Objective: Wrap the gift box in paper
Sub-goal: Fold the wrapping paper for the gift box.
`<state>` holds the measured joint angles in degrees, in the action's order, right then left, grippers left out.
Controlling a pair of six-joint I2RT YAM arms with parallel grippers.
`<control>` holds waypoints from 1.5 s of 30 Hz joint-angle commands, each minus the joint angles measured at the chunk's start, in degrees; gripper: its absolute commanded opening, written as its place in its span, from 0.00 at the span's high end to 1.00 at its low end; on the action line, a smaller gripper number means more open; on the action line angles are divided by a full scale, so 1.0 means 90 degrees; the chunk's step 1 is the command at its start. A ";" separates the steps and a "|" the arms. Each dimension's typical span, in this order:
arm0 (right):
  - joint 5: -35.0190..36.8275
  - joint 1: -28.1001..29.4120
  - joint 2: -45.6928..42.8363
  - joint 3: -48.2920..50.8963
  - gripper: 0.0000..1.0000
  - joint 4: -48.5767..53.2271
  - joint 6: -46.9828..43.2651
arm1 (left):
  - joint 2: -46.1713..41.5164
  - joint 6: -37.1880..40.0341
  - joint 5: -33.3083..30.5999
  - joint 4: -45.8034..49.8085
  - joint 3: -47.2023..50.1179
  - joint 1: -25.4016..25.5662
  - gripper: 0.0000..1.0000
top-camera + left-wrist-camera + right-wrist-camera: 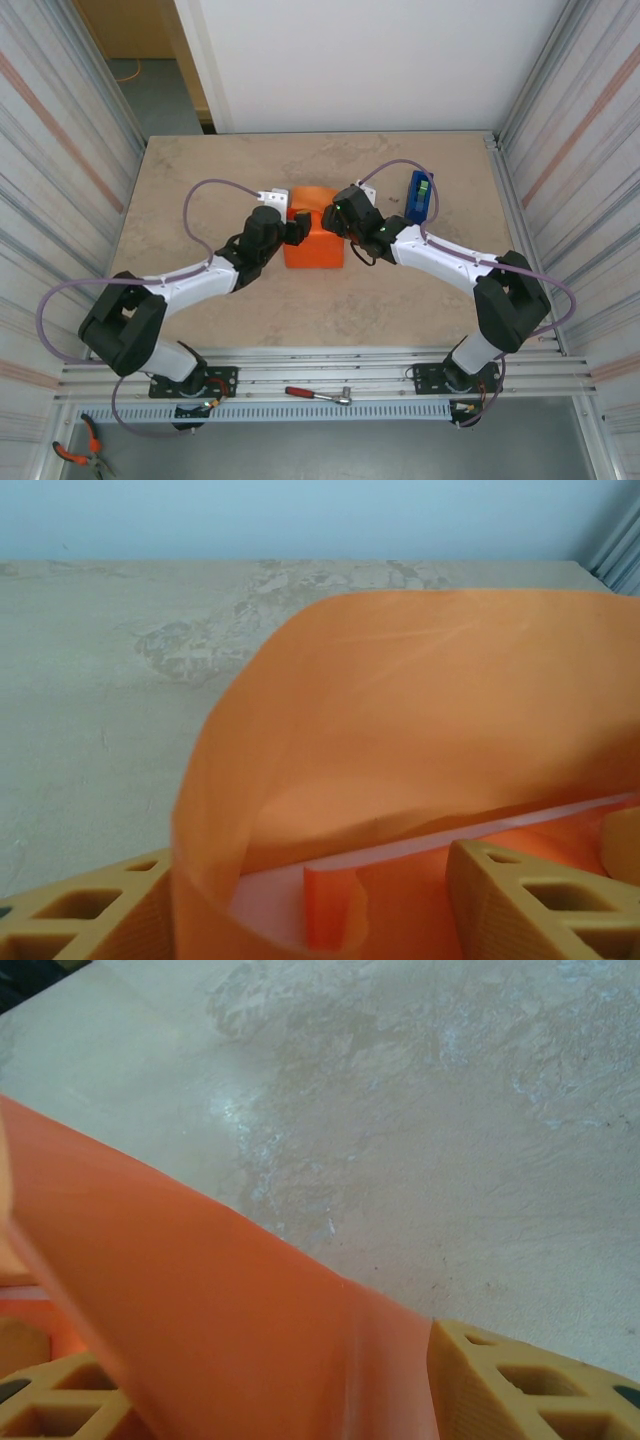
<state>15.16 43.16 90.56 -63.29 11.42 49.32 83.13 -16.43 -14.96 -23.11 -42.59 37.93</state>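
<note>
Logged a beige stone-patterned table (200, 160) across the middle of the top view, ribbed metal walls (60, 150) left and right.

Found the left arm (190, 285) reaching in from the near left and the right arm (450, 262) from the near right, both bent toward the centre. Placed the left gripper (297, 230) at the left edge of the paper (315, 248), the right gripper (336, 213) at its far right corner.

Found the paper — bright orange — at the centre of the table, folded up into a blocky bundle. In the left wrist view, saw the paper (420, 710) rising as a broad curled flap between the fingers (90, 910) of the left gripper (310, 880), its edge against the left-hand finger. Read those fingers as spread wide, clamped on nothing. In the right wrist view, saw the paper (200, 1300) slanting down between the fingers (520, 1380) of the right gripper (265, 1385), touching the right-hand one; likewise spread wide, not pinching.

Made out the gift box (420, 845) as a pale pinkish strip under the curled flap, inside the bundle, otherwise covered by paper.

Noted a blue tape dispenser (418, 195) right of the bundle, just beyond the right arm's wrist, apart from the paper. Noted a red-handled tool (318, 394) on the metal rail (400, 372) at the near edge, between the arm bases, and orange-handled pliers (75, 455) at the near left corner, off the table.
</note>
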 commanded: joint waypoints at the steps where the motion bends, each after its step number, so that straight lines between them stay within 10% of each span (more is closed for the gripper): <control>1: -0.0415 0.0118 0.0189 0.0076 0.42 0.1506 -0.0137 | 0.0137 0.0233 -0.0349 -0.0117 -0.0173 0.0063 0.34; 31: -0.0971 -0.0381 -0.1007 -0.0497 0.35 0.1470 -0.1323 | 0.0314 0.0351 -0.0629 -0.0068 -0.0097 0.0135 0.42; 45: -0.0947 -0.0426 -0.0363 -0.1144 0.53 0.1679 -0.1454 | 0.0354 0.0330 -0.0614 -0.0117 -0.0082 0.0141 0.43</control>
<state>7.20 39.35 85.97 -71.11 25.54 37.71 84.88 -14.81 -19.14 -25.47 -43.03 39.09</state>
